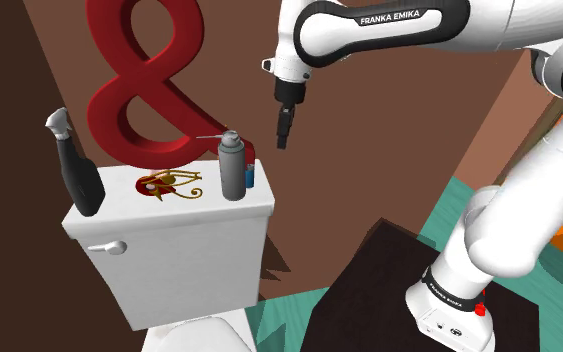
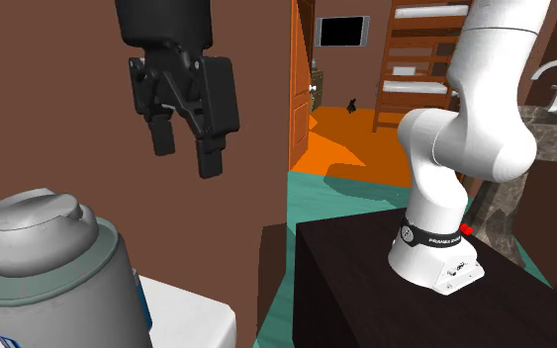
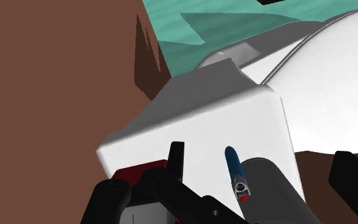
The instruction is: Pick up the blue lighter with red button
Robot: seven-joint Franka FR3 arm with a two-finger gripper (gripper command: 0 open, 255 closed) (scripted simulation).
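So the gripper [image 2: 183, 146] hangs in the air over the shoulder view's right end of the white toilet tank [image 1: 169, 240]. Its fingers [image 3: 176, 159] are spread wide with nothing touching them, so it's empty-handed and no grab has happened yet.

The blue lighter [image 3: 234, 167] is on the tank lid at that same end, just beside the grey spray can [image 1: 232, 165] and partly tucked behind it. I can't quite tell whether it's standing or leaning.

In the wrist view the lighter falls between the two fingers, with its red button end nearer the camera. My guess is that's why the hand is parked up there: line up first, keep the jaws wide, then drop straight down around it.

The tricky part looks like the neighbours. The can is right up against the lighter and the big red ampersand [image 1: 144, 80] stands close behind, so one finger has to slip into a tight gap. If it comes in a bit off, I'd expect the can to get nudged or the lighter to tip off the edge of the lid.
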